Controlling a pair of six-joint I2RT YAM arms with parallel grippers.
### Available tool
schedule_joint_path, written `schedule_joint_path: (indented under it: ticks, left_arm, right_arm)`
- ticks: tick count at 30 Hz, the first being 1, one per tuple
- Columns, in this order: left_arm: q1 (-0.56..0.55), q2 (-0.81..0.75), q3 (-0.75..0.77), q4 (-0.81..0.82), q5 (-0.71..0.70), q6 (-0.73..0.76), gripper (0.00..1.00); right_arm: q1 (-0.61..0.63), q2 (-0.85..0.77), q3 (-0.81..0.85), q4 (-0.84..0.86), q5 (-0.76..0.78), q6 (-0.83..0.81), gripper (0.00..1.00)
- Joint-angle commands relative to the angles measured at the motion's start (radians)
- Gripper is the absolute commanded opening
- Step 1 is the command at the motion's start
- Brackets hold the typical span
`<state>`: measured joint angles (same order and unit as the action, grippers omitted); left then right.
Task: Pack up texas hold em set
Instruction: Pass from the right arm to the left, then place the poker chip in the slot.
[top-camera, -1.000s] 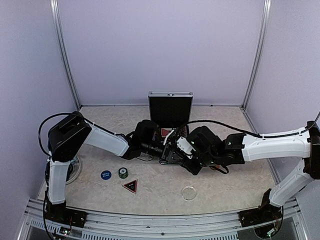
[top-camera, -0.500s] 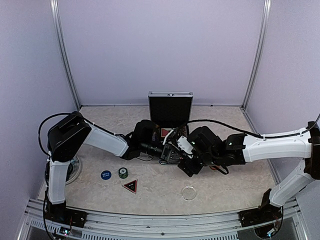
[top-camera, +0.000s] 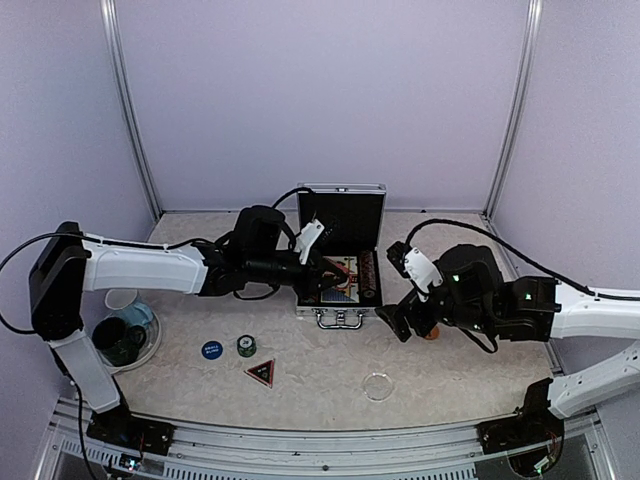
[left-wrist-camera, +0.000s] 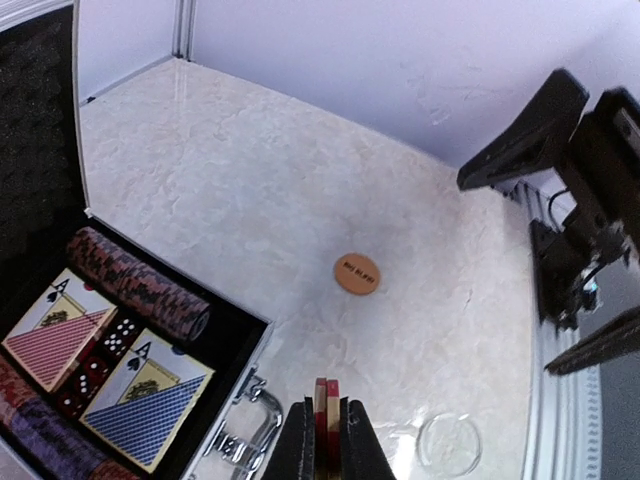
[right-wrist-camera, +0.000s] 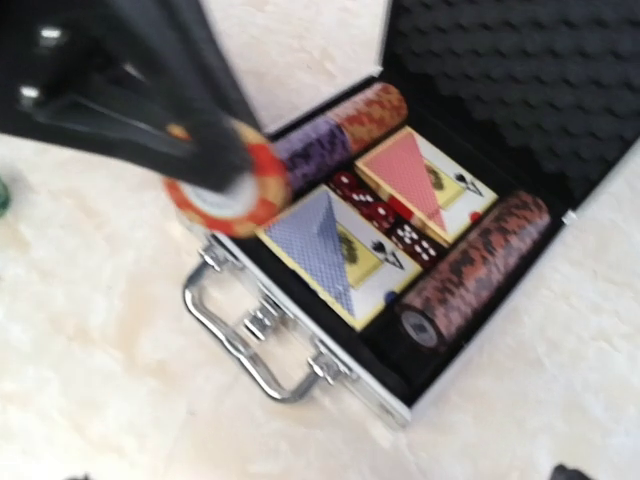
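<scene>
Left tool (left-wrist-camera: 327, 415) pinches a chip (left-wrist-camera: 326, 390) over the briefcase (top-camera: 340, 218) near the worktop's (top-camera: 480, 365) far edge; right tool (top-camera: 398, 322) wide open and empty.

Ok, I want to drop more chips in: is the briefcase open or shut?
Open. The lid of the briefcase stands upright, black lining showing; the chip row and blue-backed deck inside lie exposed.

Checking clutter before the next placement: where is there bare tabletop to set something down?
Bare tabletop lies between the dark triangle marker and the small clear disc, and right of the open silver aluminium briefcase toward the back corner. Crowded: the briefcase's front edge, where the left gripper, holding a red-edged chip, and right gripper hover.
</scene>
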<state>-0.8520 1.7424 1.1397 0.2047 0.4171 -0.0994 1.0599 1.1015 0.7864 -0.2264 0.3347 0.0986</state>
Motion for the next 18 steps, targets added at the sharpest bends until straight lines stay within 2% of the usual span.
schedule_joint_path:
  ticks: [1, 5, 9, 18]
  left_arm:
    - [0.043, -0.020, -0.018, -0.150, -0.089, 0.199, 0.00]
    - [0.096, -0.020, -0.018, -0.200, -0.067, 0.288, 0.00]
    - [0.099, 0.001, -0.022, -0.255, -0.106, 0.381, 0.00]
    - [0.112, 0.105, 0.005, -0.281, -0.199, 0.445, 0.00]
  right_arm:
    - [-0.004, -0.027, -0.041, 0.014, 0.037, 0.023, 0.99]
    - [-0.006, -0.036, -0.059, 0.007, 0.046, 0.039, 0.99]
    - [-0.006, -0.037, -0.063, 0.000, 0.033, 0.044, 0.99]
    - [-0.006, -0.034, -0.070, -0.002, 0.037, 0.050, 0.99]
